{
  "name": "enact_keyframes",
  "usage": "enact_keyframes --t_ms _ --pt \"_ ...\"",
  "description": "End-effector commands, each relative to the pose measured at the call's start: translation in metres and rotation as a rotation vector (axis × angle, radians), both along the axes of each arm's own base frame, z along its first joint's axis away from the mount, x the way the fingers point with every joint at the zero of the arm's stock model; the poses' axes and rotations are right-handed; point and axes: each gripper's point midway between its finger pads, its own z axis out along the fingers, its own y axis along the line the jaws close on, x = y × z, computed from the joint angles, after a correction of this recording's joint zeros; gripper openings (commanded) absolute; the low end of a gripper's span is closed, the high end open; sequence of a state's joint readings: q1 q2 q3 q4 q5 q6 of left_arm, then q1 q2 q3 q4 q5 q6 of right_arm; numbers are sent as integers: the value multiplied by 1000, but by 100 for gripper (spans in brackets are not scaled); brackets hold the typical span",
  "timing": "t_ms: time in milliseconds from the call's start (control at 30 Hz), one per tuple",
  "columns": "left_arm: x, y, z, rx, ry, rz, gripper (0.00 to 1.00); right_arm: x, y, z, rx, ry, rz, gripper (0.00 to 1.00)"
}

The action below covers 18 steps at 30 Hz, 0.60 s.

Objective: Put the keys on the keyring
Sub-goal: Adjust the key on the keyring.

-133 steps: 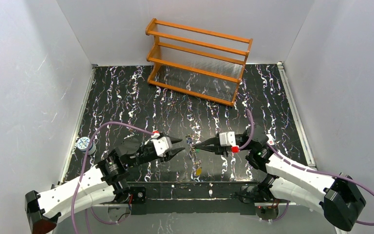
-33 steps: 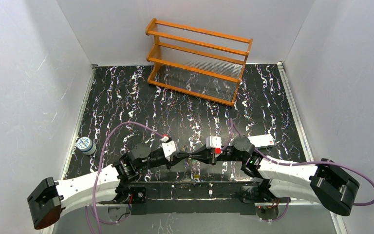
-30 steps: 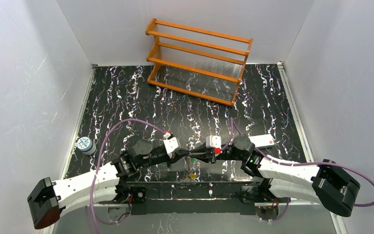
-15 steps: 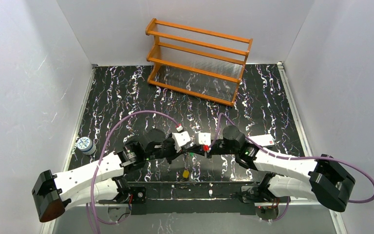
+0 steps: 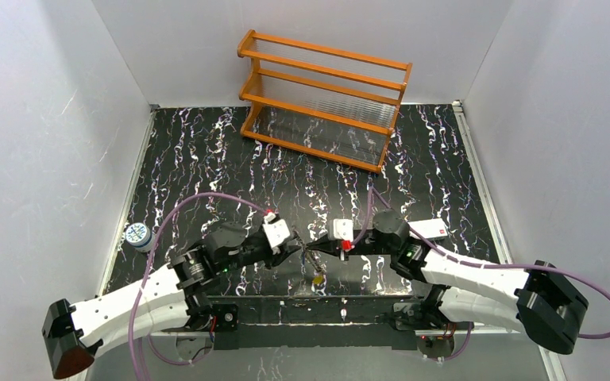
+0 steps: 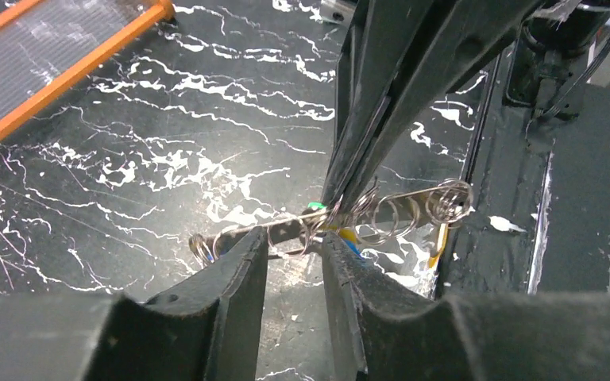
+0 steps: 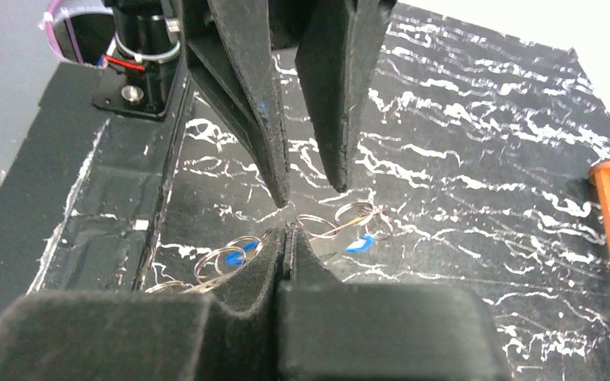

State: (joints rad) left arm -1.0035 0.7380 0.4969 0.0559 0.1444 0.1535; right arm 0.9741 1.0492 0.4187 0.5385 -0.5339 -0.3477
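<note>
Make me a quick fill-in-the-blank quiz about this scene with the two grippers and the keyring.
1. The wooden rack at the back is coloured ___.
2. The right gripper is ___ on the keyring, while the left gripper is open.
3. The patterned disc sits on the ___ arm's side.
Missing words: orange, shut, left.

— What is the keyring [image 6: 274,230] made of?
— Thin bright metal wire, polished enough to glint. The keys [image 6: 438,240] by it have smooth, coloured plastic heads.
— And your fingers?
— On my left gripper [image 6: 294,238] and my right gripper [image 7: 287,232] they are matt black, faintly grainy and rubbery-looking.
— The table [image 5: 206,159] under the keyring?
— A glossy black sheet with white marble veining. Nearer me than the keyring it becomes a dull black strip [image 6: 580,175].
— Beyond the keyring?
— The rack [image 5: 326,49]: orange varnished wood, with ribbed clear shelves.
</note>
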Motion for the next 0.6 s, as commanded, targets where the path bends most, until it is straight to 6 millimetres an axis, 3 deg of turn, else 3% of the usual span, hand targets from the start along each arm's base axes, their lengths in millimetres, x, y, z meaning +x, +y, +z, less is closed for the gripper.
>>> enact_keyframes --t_ms 0,233,567 --pt "-1 0 16 -160 -76 6 30 -12 -1 52 196 -84 48 1" --pt "-9 -6 16 -271 -65 -25 27 -23 -8 77 298 -96 73 1" --pt "-15 -19 23 -319 -47 -87 28 -24 -8 79 307 -90 74 1"
